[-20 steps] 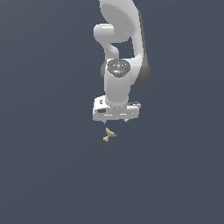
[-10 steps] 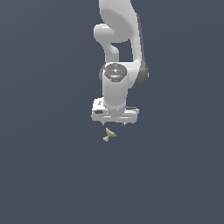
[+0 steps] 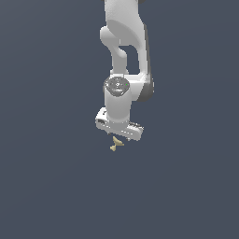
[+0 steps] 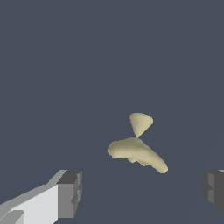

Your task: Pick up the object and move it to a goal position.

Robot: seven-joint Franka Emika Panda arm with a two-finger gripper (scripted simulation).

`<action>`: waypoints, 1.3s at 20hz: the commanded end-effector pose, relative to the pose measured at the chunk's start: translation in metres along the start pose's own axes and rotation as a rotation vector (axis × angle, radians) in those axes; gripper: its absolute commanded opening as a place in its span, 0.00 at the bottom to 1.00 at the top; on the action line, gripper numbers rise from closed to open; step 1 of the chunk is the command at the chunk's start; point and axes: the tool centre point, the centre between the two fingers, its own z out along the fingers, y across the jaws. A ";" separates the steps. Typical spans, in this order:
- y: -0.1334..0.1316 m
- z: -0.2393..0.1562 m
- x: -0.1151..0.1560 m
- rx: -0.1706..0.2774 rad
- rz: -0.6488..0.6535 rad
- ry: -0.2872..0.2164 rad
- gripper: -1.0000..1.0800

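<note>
The tool [image 4: 142, 190] hung wide open and empty just above the small tan object [image 4: 136, 151], apparently lined up to straddle it.

arm [image 3: 125, 56] upright, fingers [image 4: 70, 193] spread wide

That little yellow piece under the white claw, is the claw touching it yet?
Apart. In the wrist view the yellow piece lies between the two fingers, with bare floor showing on both sides of it. The gripper is open.
</note>
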 end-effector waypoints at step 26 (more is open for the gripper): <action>0.014 0.045 0.011 0.000 0.308 0.008 0.96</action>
